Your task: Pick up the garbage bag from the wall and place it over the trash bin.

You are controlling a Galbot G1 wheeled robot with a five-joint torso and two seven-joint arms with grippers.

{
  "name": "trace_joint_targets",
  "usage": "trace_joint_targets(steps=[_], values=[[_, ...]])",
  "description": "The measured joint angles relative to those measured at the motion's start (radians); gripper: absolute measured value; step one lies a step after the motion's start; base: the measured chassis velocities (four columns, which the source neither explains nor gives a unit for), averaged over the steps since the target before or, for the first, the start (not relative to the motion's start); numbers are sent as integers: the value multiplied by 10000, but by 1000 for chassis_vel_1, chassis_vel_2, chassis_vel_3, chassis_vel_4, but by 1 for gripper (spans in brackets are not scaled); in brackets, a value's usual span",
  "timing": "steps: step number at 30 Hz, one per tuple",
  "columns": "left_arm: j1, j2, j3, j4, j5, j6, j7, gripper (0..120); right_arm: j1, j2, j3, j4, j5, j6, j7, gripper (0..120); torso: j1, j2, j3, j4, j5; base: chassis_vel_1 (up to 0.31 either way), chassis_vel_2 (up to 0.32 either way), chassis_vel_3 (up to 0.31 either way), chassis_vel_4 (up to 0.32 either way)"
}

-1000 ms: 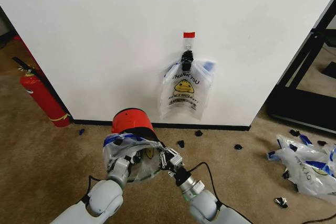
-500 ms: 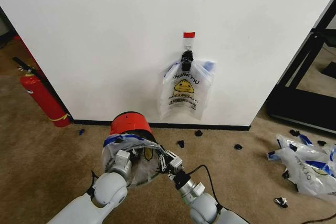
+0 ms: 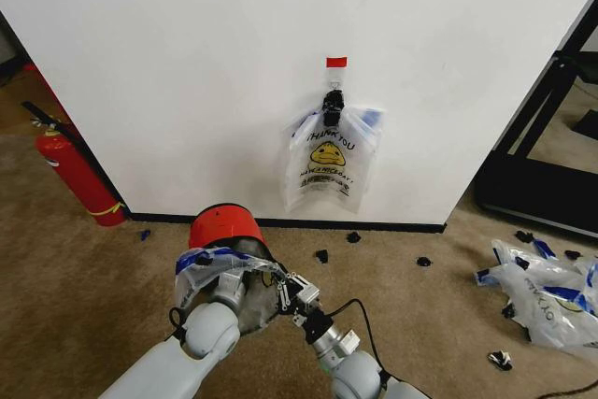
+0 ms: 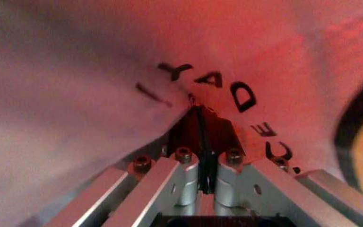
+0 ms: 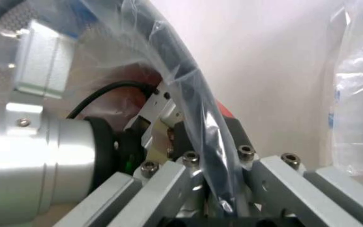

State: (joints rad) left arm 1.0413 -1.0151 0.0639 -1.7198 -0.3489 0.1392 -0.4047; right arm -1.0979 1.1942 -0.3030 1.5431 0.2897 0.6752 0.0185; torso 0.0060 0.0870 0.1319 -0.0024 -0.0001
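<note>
The trash bin [image 3: 224,228] is tipped on the carpet before the wall [image 3: 187,63], its red base toward the wall and its mouth toward me. A garbage bag [image 3: 210,261] is stretched over that mouth. My left gripper [image 3: 229,276] is inside the bag, shut on nothing; the left wrist view shows its fingertips [image 4: 200,118] pushing into the printed film [image 4: 106,71]. My right gripper [image 3: 283,289] holds the bag's right edge, shut on a fold [image 5: 168,52] between its fingers [image 5: 210,156]. Another garbage bag [image 3: 327,161] hangs from a black clip [image 3: 333,100] under red tape [image 3: 336,62].
A red fire extinguisher [image 3: 75,175] leans at the wall's left corner. More bags [image 3: 547,292] lie crumpled on the carpet at the right. Small black scraps [image 3: 322,255] dot the floor along the baseboard. A black frame [image 3: 542,165] stands at the far right.
The bin with the bag has shifted slightly left and toward me. My right gripper drew back with it, keeping hold of the bag; the left pushed deeper inside, and the left arm rose higher in view.
</note>
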Motion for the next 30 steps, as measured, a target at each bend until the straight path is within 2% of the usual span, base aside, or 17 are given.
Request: trace_joint_targets(steps=[12, 22, 26, 27, 30], values=[[491, 445, -352, -437, -15, 227, -6, 0, -45, -89, 165, 206, -22, -5, -34, 0, 0, 0, 0, 1, 1, 0, 0, 0, 0], [1614, 802, -368, -1629, 271, 66, 672, 0, -98, -12, 153, 352, 710, -366, 799, 0, 0, 0, 0, 1, 1, 0, 0, 0, 0], [1939, 938, -391, -1860, 585, 56, 831, 10, -78, -6, 150, 486, 1250, -548, 1103, 0, 0, 0, 0, 2, 1, 0, 0, 0, 0], [2063, 976, -427, -1965, 694, 42, 863, 16, -70, -10, 151, 542, 1473, -610, 1193, 0, 0, 0, 0, 2, 1, 0, 0, 0, 0], [2284, 1080, -531, -2273, 785, 33, 880, 27, -62, -57, 273, 566, 1609, -643, 1227, 0, 0, 0, 0, 2, 1, 0, 0, 0, 0]])
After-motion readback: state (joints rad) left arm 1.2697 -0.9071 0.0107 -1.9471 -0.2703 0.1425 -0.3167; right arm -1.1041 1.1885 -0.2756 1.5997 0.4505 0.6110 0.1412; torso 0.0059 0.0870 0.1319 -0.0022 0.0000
